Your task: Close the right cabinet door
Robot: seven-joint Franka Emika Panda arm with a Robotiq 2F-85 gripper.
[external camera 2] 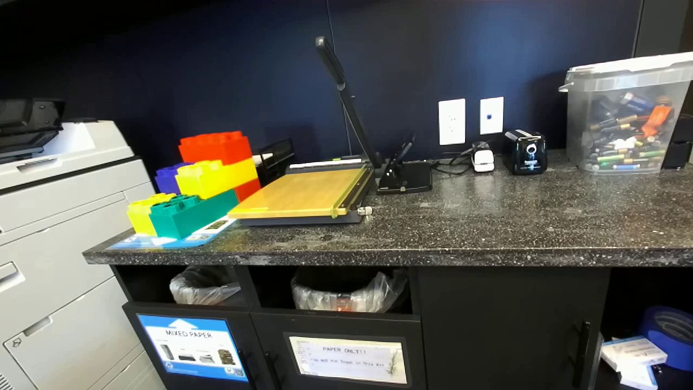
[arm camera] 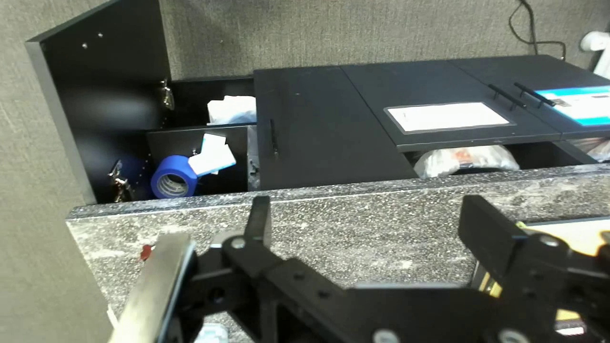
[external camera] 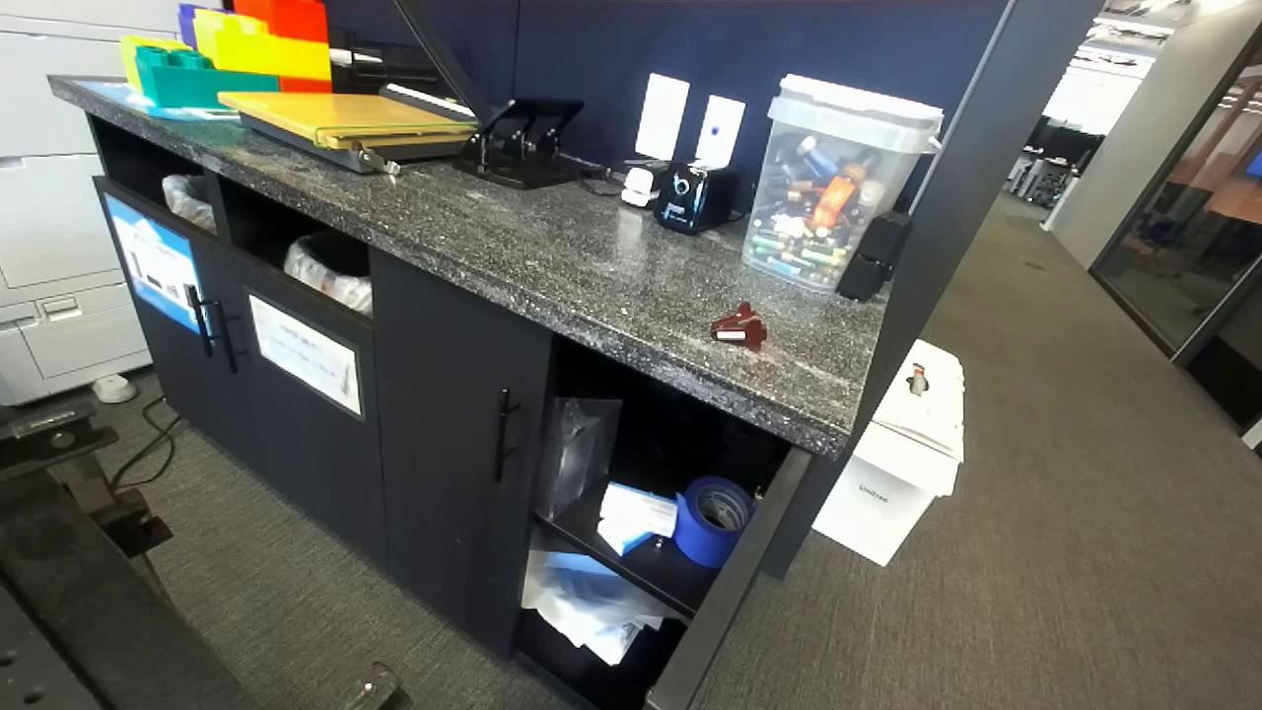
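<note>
Tool (arm camera: 369, 219) spread wide, empty; right cabinet door (arm camera: 109, 95) stands open ahead-left of it in wrist view, best pushed from its outer face, near the free edge.

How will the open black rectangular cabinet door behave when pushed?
The open black rectangular cabinet door should feel stiff, being a thick flat panel. It will probably swing, not slide, given its shiny metal hinges.
</note>
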